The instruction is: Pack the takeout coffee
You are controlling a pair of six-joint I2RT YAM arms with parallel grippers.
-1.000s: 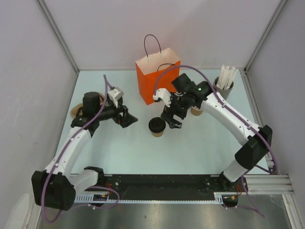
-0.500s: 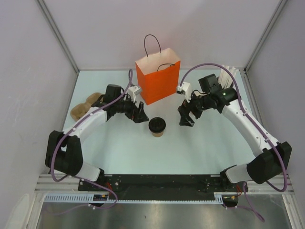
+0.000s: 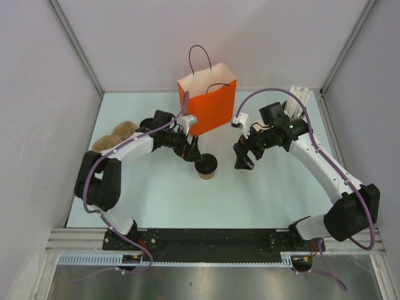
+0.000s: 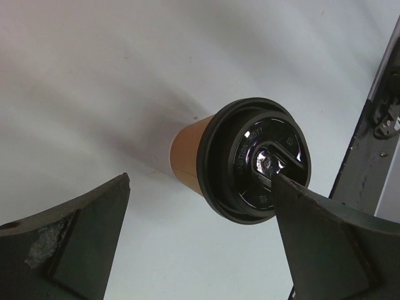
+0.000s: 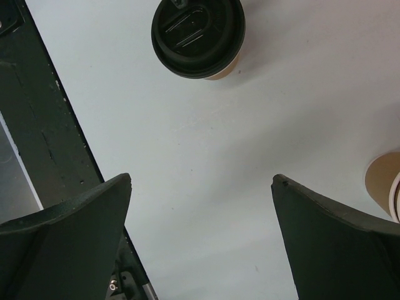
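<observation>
The takeout coffee (image 3: 205, 166) is a small tan paper cup with its black lid on, standing mid-table. It shows in the left wrist view (image 4: 253, 159) and at the top of the right wrist view (image 5: 197, 36). My left gripper (image 3: 195, 155) is open and empty, just left of and above the cup, one finger overlapping the lid's edge in view. My right gripper (image 3: 242, 157) is open and empty, a short way right of the cup. The orange paper bag (image 3: 207, 104) stands open behind the cup.
A grey cylinder of white sticks (image 3: 295, 105) stands at the back right. Brown paper sleeves (image 3: 114, 137) lie at the left. Another tan cup (image 5: 387, 185) shows at the right edge of the right wrist view. Walls close the table on three sides.
My left gripper has moved a short way right, to just beside the cup. My right gripper drew back from the cup to the right, then held.
</observation>
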